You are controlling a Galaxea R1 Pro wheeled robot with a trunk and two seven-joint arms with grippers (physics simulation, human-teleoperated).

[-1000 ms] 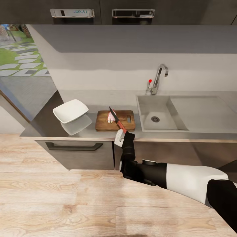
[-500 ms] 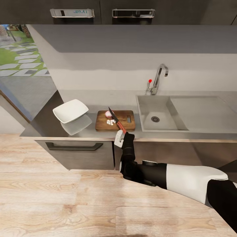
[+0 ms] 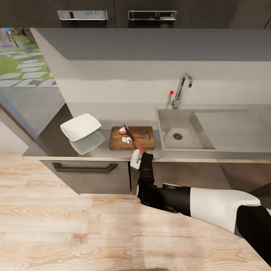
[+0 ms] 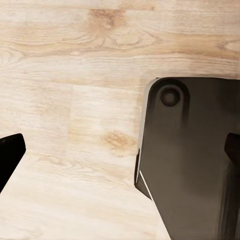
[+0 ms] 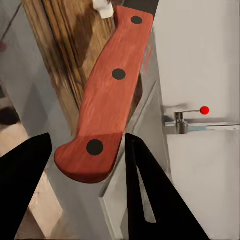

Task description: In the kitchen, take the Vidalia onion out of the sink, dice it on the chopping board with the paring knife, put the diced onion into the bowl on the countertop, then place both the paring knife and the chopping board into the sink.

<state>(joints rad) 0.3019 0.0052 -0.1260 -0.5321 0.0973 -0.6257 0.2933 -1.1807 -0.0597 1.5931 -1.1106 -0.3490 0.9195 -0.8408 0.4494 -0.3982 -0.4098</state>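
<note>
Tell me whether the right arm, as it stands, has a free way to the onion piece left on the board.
Probably yes. The right gripper holds the paring knife over the chopping board, its blade beside the remaining pink piece. Nothing stands between them.

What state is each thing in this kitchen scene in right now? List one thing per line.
Pinkish-red Vidalia onion: partly diced; a piece and small white cubes lie on the board.
Brown wooden chopping board: flat on the countertop.
Red-handled paring knife: gripped by the right gripper, blade over the board.
White square bowl: empty.
Steel sink: empty.
</note>
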